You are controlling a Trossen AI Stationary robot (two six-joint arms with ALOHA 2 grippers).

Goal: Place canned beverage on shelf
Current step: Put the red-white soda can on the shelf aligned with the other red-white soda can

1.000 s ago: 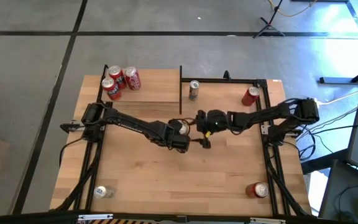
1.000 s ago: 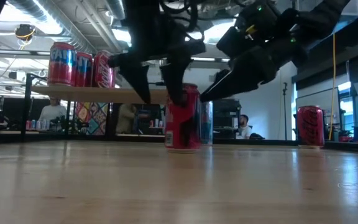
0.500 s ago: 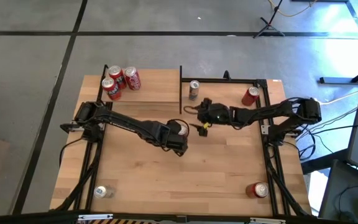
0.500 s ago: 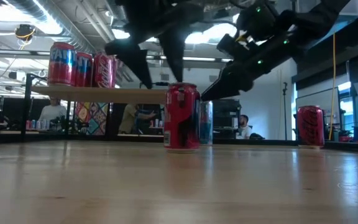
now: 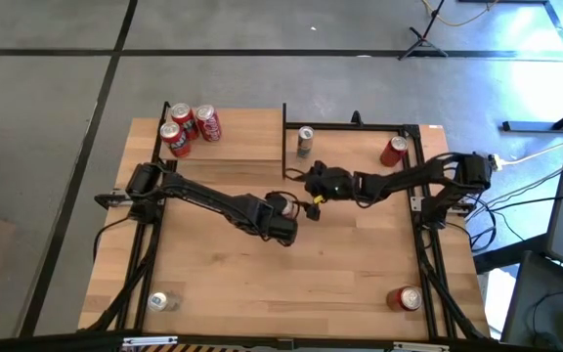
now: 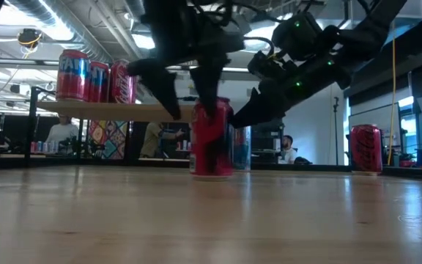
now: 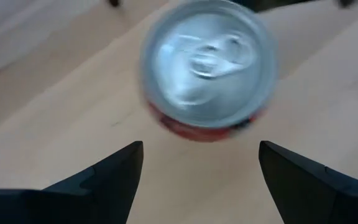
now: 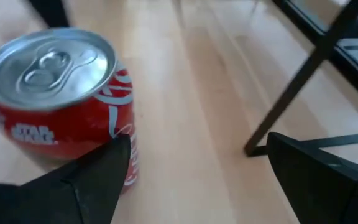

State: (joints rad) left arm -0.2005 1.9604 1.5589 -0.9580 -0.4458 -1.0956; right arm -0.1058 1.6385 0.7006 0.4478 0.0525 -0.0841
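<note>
A red can (image 5: pixel 280 203) stands upright on its base at the table's middle; it also shows in the low view (image 6: pixel 212 139). My left gripper (image 5: pixel 283 219) is open above the can's near side, and the can's silver top (image 7: pixel 207 56) lies just beyond its fingertips. My right gripper (image 5: pixel 311 193) is open, beside the can's right side (image 8: pixel 55 99). The shelf (image 5: pixel 228 147) is at the far left, with three red cans (image 5: pixel 189 127) standing on it. My right gripper comes at the red can slanting down from the table's right. One fingertip (image 8: pixel 114 152) stands at the can's upper side wall. I cannot tell whether it touches. The can stands upright on the table.
A silver can (image 5: pixel 305 141) and a red can (image 5: pixel 393 150) stand at the far edge. Another red can (image 5: pixel 405 298) is at the near right corner and a silver one (image 5: pixel 160 301) at the near left. A black shelf post (image 8: pixel 303 81) is close behind my right gripper.
My right gripper has gone toward the far edge and turned its fingers toward the red can. My left gripper rose a little above the can and has come down again, still open.
</note>
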